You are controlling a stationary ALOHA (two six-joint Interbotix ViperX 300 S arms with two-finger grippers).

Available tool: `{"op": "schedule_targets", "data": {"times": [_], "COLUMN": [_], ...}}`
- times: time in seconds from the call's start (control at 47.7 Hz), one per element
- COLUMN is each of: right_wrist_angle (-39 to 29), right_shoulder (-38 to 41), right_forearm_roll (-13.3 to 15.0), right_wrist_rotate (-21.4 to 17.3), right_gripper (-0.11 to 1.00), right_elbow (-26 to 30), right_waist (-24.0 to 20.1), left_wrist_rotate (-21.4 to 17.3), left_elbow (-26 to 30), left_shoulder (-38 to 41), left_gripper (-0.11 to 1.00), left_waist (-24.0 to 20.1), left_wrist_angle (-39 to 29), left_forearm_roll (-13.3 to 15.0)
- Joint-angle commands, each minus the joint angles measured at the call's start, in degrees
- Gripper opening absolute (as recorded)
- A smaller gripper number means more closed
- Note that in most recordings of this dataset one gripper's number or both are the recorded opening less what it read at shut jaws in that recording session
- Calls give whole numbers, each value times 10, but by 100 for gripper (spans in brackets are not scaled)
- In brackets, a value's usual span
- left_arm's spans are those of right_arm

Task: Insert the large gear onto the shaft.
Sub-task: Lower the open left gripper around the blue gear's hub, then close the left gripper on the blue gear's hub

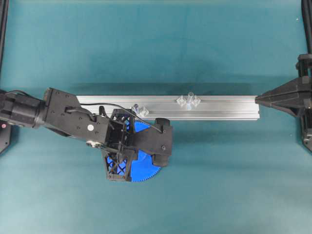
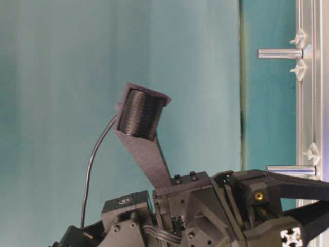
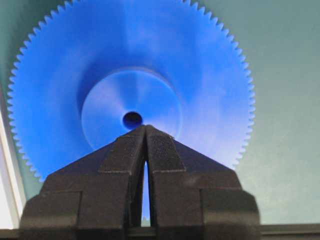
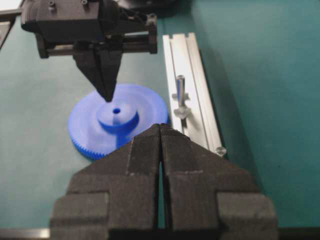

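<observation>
Blue plastic, the large gear (image 4: 117, 121) lies flat on the counter (image 4: 40, 165), light, stiff, slippery; your clenched left pincer (image 4: 109, 95) hovers over its hub. Grip the toothed rim.

The desk (image 1: 156, 44) is viewed straight down from overhead. A low side view, turned sideways, is taken close behind the left arm. Both wrist views are aimed along closed jaws, sharing the large gear (image 3: 130, 90).

Even bright light; soft shadows; wrist views blurred close up.
</observation>
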State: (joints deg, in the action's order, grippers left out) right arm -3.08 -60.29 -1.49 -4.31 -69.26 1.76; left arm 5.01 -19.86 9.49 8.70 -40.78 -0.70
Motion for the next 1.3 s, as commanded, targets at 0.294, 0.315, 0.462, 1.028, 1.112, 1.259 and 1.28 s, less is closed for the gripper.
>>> {"op": "schedule_targets", "data": {"times": [0.294, 0.315, 0.462, 1.028, 1.112, 1.259, 1.28], "right_wrist_angle": [3, 3, 3, 3, 3, 3, 3], "right_shoulder": [3, 3, 3, 3, 3, 2, 2], "right_forearm_roll": [-1, -1, -1, -1, -1, -1, -1], "right_wrist_rotate": [-4, -4, -5, -5, -5, -5, -5], "right_gripper": [0, 0, 0, 0, 0, 0, 0], "right_elbow": [5, 4, 4, 4, 4, 4, 4], "right_waist": [1, 1, 1, 1, 1, 1, 1], "left_wrist_rotate": [-3, -3, -3, 4, 8, 10, 9], "left_elbow": [17, 17, 17, 23, 25, 25, 25], "left_shoulder": [-8, -7, -6, -1, -1, 1, 1], "left_gripper": [1, 1, 1, 90, 95, 95, 95], "left_waist": [4, 4, 4, 3, 2, 2, 2], "left_wrist_angle": [-2, -2, -2, -5, -9, -11, -11], "left_forearm_roll": [-5, -5, -5, -5, -5, -5, -5]}}
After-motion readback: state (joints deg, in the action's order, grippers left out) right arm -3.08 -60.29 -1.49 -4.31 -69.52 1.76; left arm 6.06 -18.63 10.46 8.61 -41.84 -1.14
